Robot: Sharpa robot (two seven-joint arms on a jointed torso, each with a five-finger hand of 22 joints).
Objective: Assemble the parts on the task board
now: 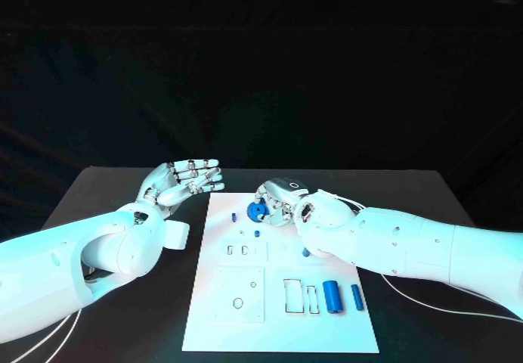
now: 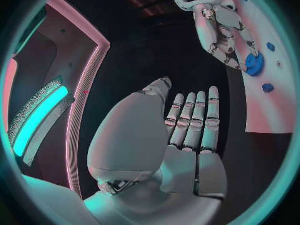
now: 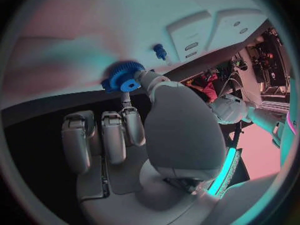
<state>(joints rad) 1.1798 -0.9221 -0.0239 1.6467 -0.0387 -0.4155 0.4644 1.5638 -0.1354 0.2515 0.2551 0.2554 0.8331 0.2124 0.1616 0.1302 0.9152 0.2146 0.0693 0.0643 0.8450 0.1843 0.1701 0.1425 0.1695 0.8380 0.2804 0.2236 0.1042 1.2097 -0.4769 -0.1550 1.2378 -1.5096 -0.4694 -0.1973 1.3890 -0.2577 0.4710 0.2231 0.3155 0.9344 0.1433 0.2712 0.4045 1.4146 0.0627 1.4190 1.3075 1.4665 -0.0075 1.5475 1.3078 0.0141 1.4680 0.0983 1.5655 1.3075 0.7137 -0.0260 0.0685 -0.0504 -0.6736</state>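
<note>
We start at the left: the left hand [image 1: 183, 181] is raised off the task board's [image 1: 218, 318] left edge, palm open, fingers straight and held side by side, nothing in it. The left wrist view shows the same, fingers [image 2: 195, 117] extended with dark air in front. Bare black table [image 1: 109, 189] lies between that hand and the table's far-left corner, so there is open room there.

Moving onto the board: a small blue peg [image 1: 234, 216] stands near its far-left part, and the blue gear [image 1: 258, 212] is just right of it at the far end. The right hand [image 1: 286, 203] is on the gear; in the right wrist view a fingertip and the thumb touch the gear [image 3: 124, 77], the other fingers [image 3: 103, 137] curled in below. We read that as a pinch on the gear. The gear is lifted off the board.

Nearer, two blue cylinders [image 1: 332, 296] lie side by side by the board's right edge, next to outlined slots. The right forearm covers part of the board's right side; a blue piece [image 1: 306, 252] peeks out beneath it, shape unclear. Open table continues right of the board.
</note>
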